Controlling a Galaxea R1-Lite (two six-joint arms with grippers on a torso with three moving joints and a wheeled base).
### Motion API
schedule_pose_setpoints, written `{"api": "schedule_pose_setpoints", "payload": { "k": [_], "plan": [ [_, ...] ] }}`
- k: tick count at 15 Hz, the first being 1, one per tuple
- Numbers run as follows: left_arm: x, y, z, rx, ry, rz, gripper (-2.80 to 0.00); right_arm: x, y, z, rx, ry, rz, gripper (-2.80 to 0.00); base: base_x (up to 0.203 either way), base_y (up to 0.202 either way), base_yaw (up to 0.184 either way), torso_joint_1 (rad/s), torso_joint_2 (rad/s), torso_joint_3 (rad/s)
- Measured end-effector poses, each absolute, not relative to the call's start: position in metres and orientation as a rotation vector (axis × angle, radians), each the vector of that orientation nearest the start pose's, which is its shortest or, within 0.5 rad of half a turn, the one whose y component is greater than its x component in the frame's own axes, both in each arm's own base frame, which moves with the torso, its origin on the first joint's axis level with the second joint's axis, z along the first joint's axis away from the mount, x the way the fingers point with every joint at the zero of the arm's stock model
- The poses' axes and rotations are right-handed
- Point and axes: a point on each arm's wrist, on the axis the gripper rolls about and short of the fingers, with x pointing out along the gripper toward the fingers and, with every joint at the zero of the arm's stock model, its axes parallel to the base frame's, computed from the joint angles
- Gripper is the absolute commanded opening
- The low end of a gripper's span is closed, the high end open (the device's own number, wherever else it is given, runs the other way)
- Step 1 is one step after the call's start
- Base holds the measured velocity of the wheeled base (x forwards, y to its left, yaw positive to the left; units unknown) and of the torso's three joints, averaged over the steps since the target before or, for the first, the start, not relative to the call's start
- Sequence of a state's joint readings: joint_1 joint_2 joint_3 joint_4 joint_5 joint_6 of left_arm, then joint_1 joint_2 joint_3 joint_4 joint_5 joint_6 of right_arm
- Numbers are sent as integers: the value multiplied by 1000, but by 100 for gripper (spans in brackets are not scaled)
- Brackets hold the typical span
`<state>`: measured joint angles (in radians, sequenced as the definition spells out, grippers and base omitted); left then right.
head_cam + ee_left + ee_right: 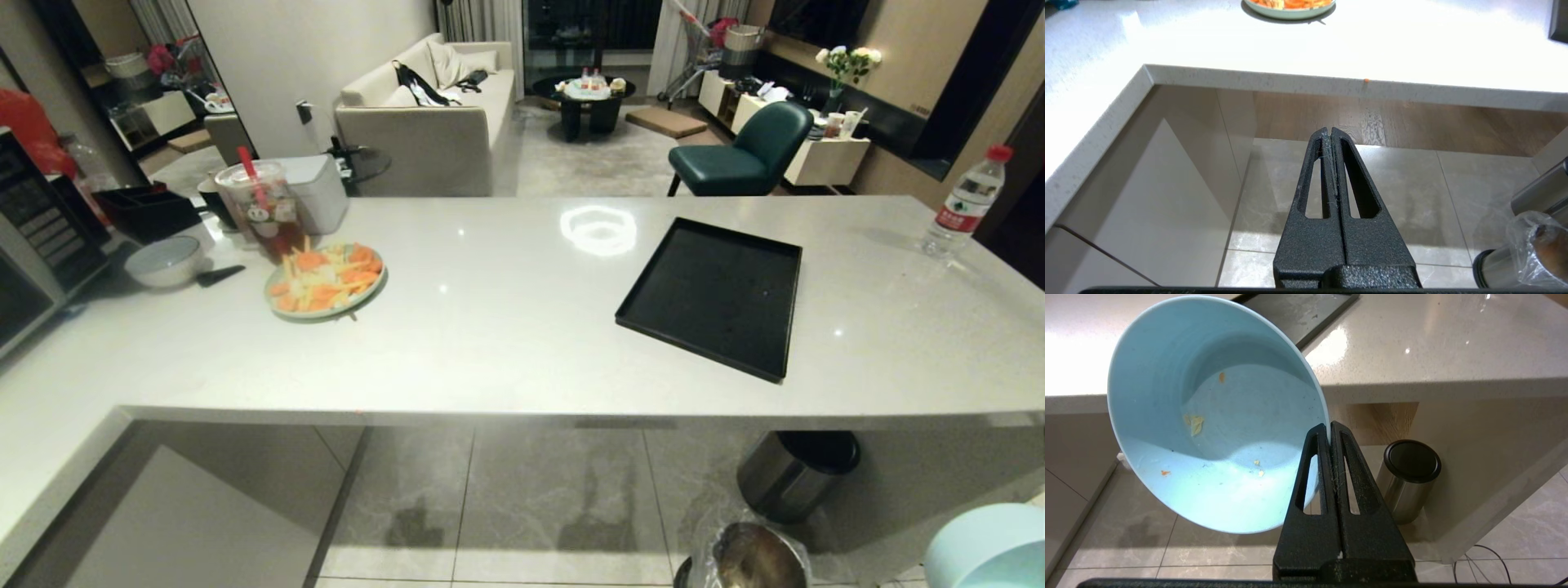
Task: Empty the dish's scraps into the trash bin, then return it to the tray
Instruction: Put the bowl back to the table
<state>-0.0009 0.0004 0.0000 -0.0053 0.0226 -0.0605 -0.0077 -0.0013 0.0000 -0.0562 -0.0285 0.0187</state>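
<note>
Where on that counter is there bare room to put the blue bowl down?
The black tray is bare. The counter is open between the tray and the green plate, and from the tray to the water bottle. The far left corner, around the cup and grey-white bowl, is crowded.

Light-blue dish (pixel 1216 416) tilted, few crumbs inside; black tray (pixel 714 294) on counter.

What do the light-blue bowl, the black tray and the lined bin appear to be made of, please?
Bowl: probably glazed ceramic or melamine, smooth with a soft sheen.
Tray: likely matte black plastic or coated metal, barely reflecting.
Bin: polished steel, mirror-like, with a crinkled clear plastic liner.
</note>
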Motion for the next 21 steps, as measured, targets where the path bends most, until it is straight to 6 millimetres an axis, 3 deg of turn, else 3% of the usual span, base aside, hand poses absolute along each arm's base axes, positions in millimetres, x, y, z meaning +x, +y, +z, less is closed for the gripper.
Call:
{"api": "schedule_pose_setpoints", "payload": {
  "k": [21],
  "plan": [
    [-23, 1, 76, -61, -6, 23, -280, -23, 0, 81, 13, -58, -34, -280, 0, 0, 0, 131, -309, -177]
  ]
}}
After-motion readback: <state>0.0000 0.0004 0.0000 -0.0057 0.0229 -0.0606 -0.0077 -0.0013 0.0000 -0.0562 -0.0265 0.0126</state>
